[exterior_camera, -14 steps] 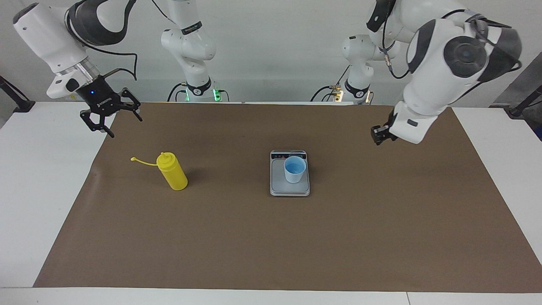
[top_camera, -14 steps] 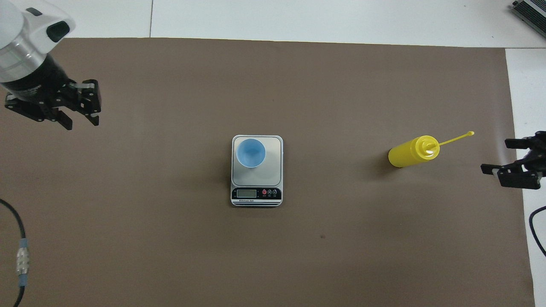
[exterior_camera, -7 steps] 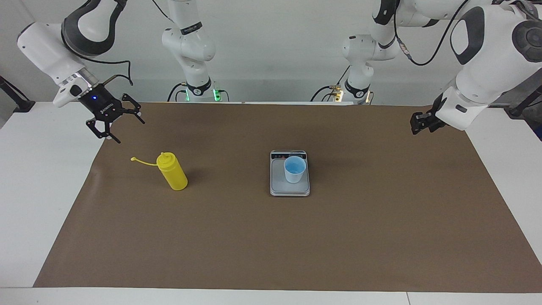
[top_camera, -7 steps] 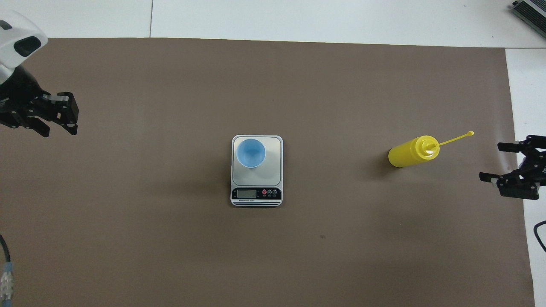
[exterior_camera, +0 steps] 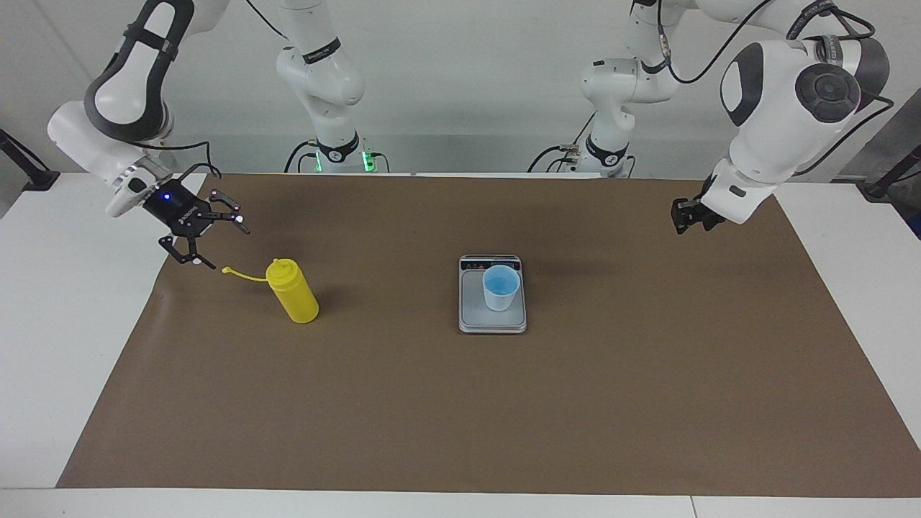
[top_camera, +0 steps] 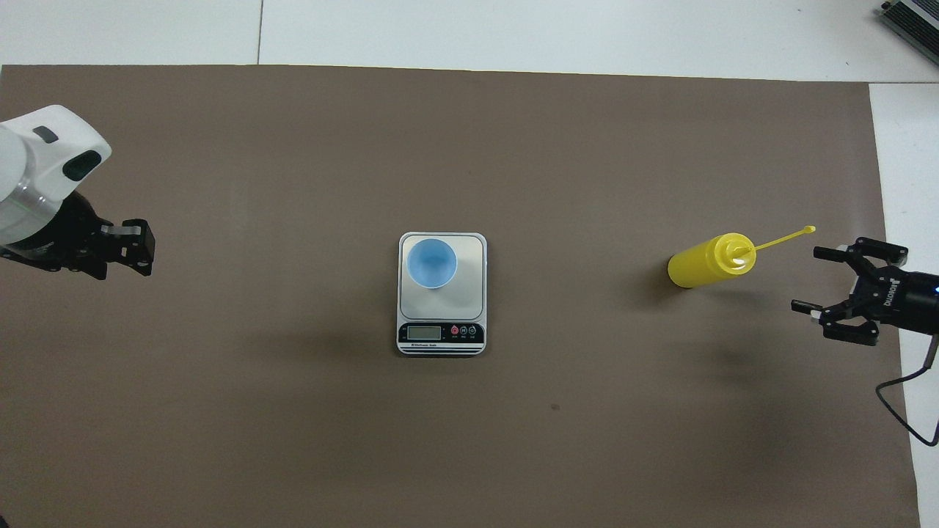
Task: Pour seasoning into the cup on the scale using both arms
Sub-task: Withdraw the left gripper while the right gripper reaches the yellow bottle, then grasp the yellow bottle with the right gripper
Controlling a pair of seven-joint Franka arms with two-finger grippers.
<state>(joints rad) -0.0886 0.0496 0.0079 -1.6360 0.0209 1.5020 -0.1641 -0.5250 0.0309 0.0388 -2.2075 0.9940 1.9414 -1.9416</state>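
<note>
The yellow squeeze bottle (exterior_camera: 293, 291) is stood on the brown mat (exterior_camera: 460, 403), toward the right arm's end, well apart from the scale (exterior_camera: 492, 294) carrying the blue cup (exterior_camera: 501, 287). The empty right gripper (exterior_camera: 216, 244) is held spread beside the bottle's cap strap (exterior_camera: 241, 273). The left gripper (exterior_camera: 683, 216) is part open.

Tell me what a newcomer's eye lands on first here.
The yellow bottle stands on the brown mat toward the right arm's end, with the open right gripper close beside its cap strap. At mid-table a blue cup sits on the scale. The left gripper hangs over the mat's other end.
</note>
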